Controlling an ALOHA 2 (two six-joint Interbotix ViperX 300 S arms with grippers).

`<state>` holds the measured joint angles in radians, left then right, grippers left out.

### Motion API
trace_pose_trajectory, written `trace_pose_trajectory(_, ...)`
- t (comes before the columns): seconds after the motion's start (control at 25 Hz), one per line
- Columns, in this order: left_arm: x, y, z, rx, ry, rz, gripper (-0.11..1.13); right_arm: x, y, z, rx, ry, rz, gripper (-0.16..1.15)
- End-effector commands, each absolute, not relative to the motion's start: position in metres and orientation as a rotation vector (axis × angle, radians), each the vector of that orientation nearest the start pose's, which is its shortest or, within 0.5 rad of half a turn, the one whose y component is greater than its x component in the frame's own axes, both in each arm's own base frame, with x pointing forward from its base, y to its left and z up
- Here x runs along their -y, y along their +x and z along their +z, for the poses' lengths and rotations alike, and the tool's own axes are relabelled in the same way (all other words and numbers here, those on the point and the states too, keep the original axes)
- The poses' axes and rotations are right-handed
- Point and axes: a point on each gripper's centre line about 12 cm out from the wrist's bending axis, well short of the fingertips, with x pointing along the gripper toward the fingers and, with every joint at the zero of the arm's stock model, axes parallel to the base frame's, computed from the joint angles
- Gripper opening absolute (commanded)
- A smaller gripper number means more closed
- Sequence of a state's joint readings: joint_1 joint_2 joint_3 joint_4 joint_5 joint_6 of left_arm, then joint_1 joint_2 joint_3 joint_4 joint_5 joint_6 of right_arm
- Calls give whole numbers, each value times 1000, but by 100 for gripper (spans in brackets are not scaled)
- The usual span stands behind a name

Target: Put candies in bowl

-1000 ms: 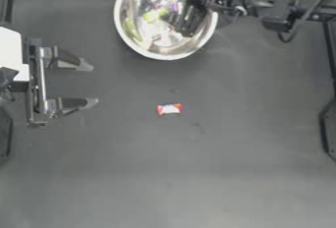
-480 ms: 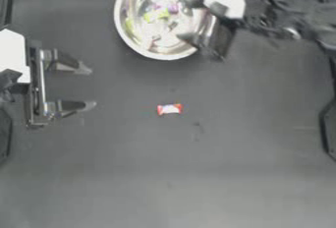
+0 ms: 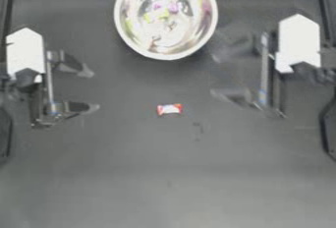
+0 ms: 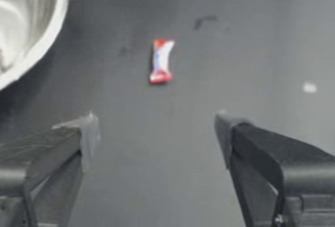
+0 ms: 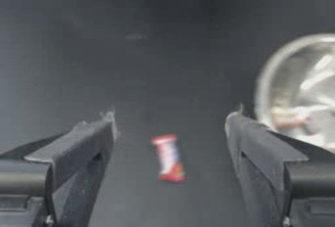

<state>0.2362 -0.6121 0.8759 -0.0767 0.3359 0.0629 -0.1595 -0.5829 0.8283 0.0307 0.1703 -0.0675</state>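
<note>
The shiny metal bowl (image 3: 136, 39) sits at the table's far middle, with a pink-purple candy (image 3: 173, 7) and a yellow-green candy (image 3: 154, 15) showing inside it. A red-and-white candy (image 3: 170, 109) lies alone on the table's centre, well below the bowl. My right gripper (image 3: 224, 72) is open, to the right of the bowl and of this candy, empty. Its wrist view shows the candy (image 5: 169, 158) ahead between the jaws and the bowl (image 5: 275, 81) to one side. My left gripper (image 3: 84, 88) waits open at the left; its view holds the candy (image 4: 160, 61) and the bowl rim (image 4: 40, 50).
Dark table all around. The right arm's white body (image 3: 298, 42) stands at the right edge and the left arm's white body (image 3: 25, 50) at the left edge.
My right gripper has left the bowl's right rim, swung down and to the right, and now points toward the table's middle, open. The left arm has shifted a little to the right, and the lone candy has not moved.
</note>
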Motion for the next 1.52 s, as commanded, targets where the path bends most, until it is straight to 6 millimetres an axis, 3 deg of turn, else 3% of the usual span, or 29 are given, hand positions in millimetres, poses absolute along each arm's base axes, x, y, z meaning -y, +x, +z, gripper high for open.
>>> trace_pose_trajectory(0.04,-66,275,274,-588,-97,219,102,30,265,295,-376,6,-102,97)
trace_pose_trajectory(0.32,-81,305,259,-779,-186,259,102,4,245,294,-359,2,-9,97)
trace_pose_trajectory(1.0,-96,398,231,-993,-136,246,102,-10,212,284,-318,41,48,97)
trace_pose_trajectory(1.52,-99,432,196,-1089,-73,229,102,-17,211,286,-287,19,83,97)
